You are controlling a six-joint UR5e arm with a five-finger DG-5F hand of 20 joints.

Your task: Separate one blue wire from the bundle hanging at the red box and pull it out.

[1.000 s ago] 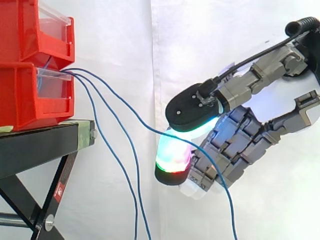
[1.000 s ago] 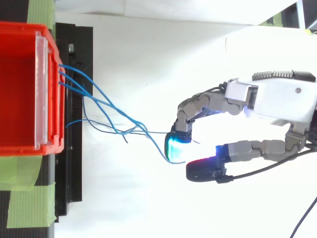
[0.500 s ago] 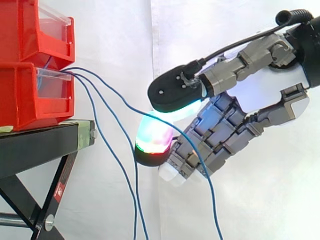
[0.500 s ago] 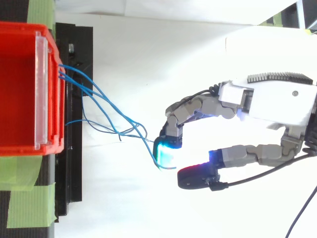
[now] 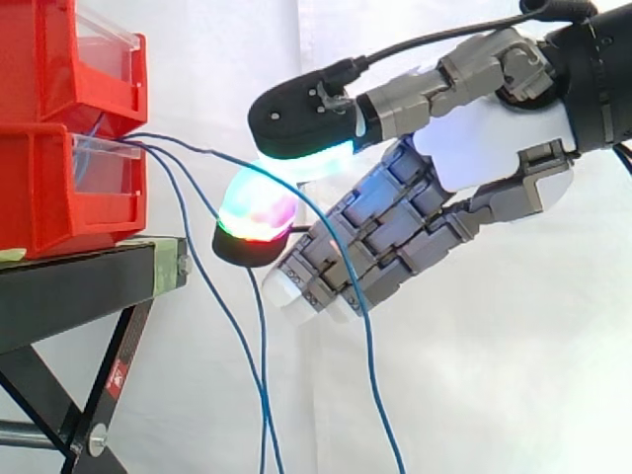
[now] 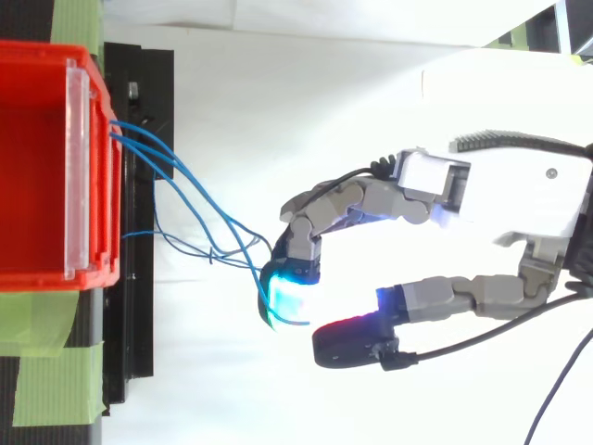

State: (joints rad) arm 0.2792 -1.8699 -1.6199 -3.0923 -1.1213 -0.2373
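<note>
Separating step, I'd say: the hand (image 5: 415, 227) hooks one blue wire (image 5: 367, 336) on curled fingers (image 5: 336, 267) near the red box (image 5: 49, 188), so next it needs a firm pinch and pull-away.

Thin blue wires (image 5: 148, 144) hang from the front of the red box (image 5: 59, 188); one arches farther out from the box.

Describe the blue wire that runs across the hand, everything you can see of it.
The blue wire is thin, flexible-looking and plain blue. It leaves the front of the lower red bin beside two other blue wires, arcs out to the hand, crosses it, then hangs down past the picture's lower edge. Whether the hand grips it is unclear.
</note>
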